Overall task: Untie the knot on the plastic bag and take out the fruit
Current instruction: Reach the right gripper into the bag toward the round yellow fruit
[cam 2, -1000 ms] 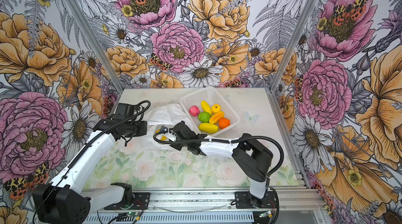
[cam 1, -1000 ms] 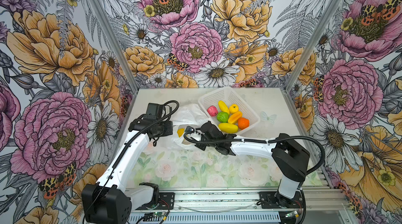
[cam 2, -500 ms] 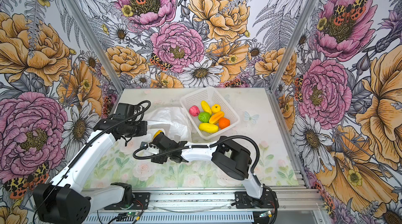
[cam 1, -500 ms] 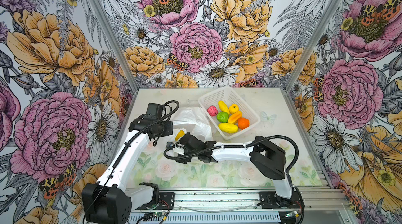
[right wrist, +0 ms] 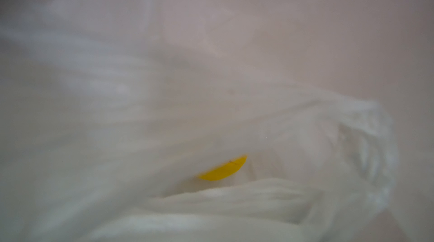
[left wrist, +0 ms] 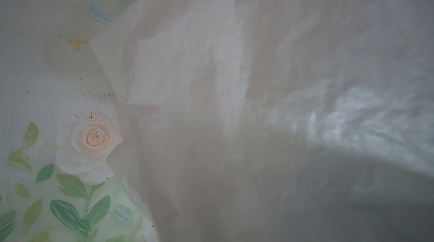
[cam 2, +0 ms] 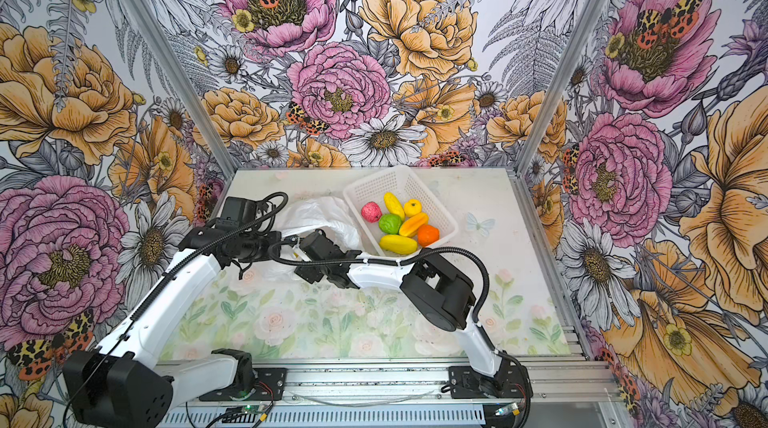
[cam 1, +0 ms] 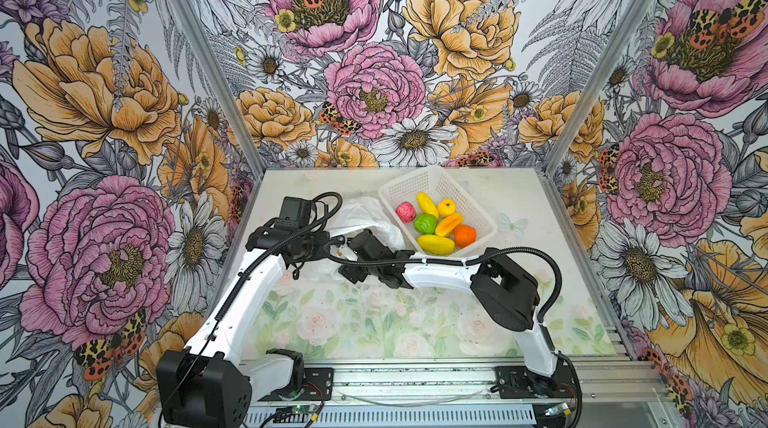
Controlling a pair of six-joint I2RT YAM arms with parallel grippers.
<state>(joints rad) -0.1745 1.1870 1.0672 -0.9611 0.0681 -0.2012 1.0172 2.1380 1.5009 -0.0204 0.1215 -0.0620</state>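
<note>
Risk: the plastic bag (cam 1: 365, 218) film drapes both wrist lenses, so loose folds could get pinched along with the yellow fruit (right wrist: 223, 170) inside, dragging the bag.
Seven fruits (cam 1: 426, 223) lie in the basket (cam 1: 415, 181).
Left gripper (cam 1: 330, 244): jaws closed at the bag's edge.
Right gripper (cam 1: 348, 255): arm stretched low over the counter (cam 1: 374, 322) into the bag mouth. Jaw spread hidden, cannot tell.

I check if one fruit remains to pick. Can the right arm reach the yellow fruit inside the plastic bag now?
Probably yes: in the right wrist view a sliver of the yellow fruit shows between folds of the plastic bag, close ahead. The folds cover most of it, though.
</note>
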